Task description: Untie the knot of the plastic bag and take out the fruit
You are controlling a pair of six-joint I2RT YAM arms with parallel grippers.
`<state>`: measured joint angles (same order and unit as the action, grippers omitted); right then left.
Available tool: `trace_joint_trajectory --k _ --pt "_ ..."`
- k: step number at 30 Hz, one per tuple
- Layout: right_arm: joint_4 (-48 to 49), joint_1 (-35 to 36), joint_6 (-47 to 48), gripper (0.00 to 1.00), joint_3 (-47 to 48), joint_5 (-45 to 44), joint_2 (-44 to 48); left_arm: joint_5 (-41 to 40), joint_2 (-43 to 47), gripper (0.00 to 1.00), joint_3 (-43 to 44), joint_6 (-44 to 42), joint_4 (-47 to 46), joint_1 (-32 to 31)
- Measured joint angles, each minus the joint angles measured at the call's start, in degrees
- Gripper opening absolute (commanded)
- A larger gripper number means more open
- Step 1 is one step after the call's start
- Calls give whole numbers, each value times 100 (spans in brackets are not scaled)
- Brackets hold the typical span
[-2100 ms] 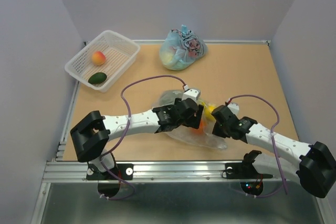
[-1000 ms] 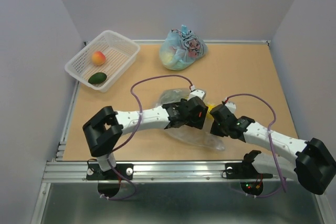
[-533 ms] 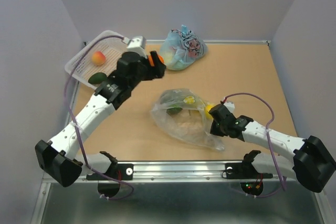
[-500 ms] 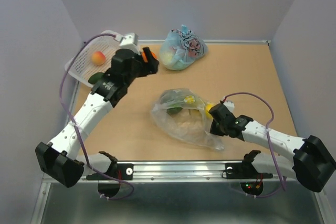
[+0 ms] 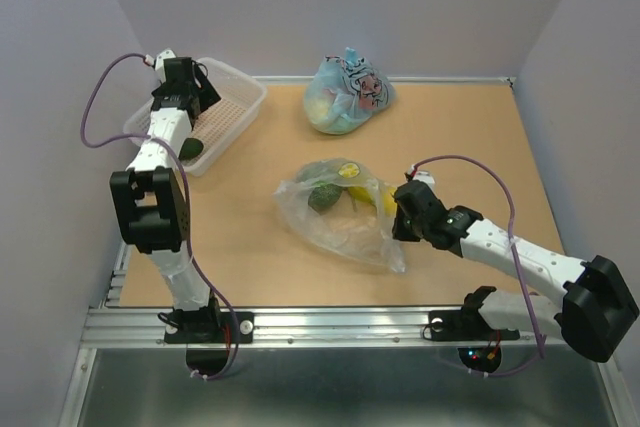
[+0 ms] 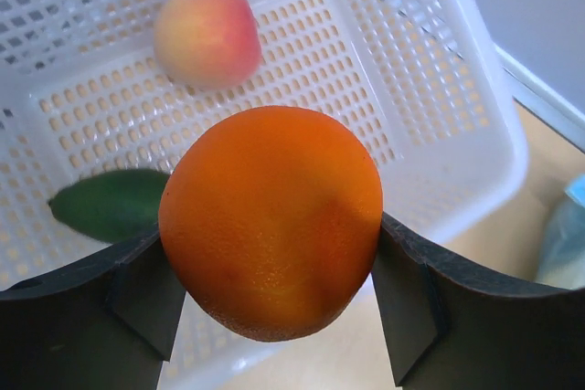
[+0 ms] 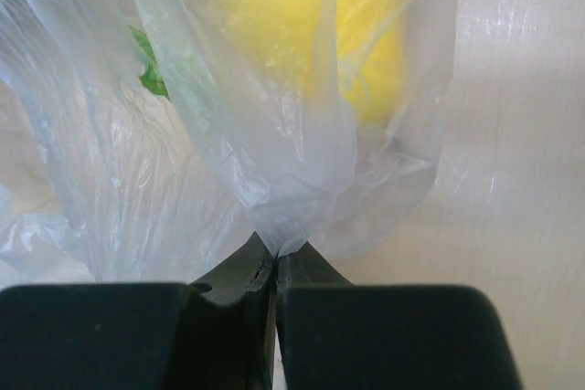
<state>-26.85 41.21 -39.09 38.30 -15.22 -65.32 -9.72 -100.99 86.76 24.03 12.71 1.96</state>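
My left pincer is clamped on a round, pebbly-skinned orange, its black fingers pressing both sides. It hangs above a white plastic basket with a slotted floor, where a smooth pink-orange peach and a dark green fruit lie apart. My right pincer is pinched together on a gathered fold of the thin, crinkly, see-through plastic bag. The bag lies mid-table, with a yellow lemon showing through its film beside a green fruit. A knotted blue bag with a black cartoon drawing sits at the far edge, well apart.
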Motion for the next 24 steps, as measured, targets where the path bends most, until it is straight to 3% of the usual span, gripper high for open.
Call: trace_joint_trajectory --k 5,9,10,12,16,19,24 --pt "-2 0 328 13 35 76 0 -122 -929 99 848 -68 101 127" --pt "-57 0 527 42 140 81 0 -166 -1038 99 1038 -101 155 114" --pt "-76 0 605 58 190 81 0 -173 -1038 99 1054 -103 166 111" --pt "-146 0 774 78 361 57 -2 -173 -1038 99 1078 -103 175 103" --pt "-297 -2 1058 97 870 -57 -52 -149 -870 99 815 -103 170 46" --pt "-387 -2 1307 100 1340 -243 -203 -155 -433 99 326 -114 210 -118" --pt "-428 -35 1650 100 1917 -452 -728 -133 848 99 -623 -293 282 -903"
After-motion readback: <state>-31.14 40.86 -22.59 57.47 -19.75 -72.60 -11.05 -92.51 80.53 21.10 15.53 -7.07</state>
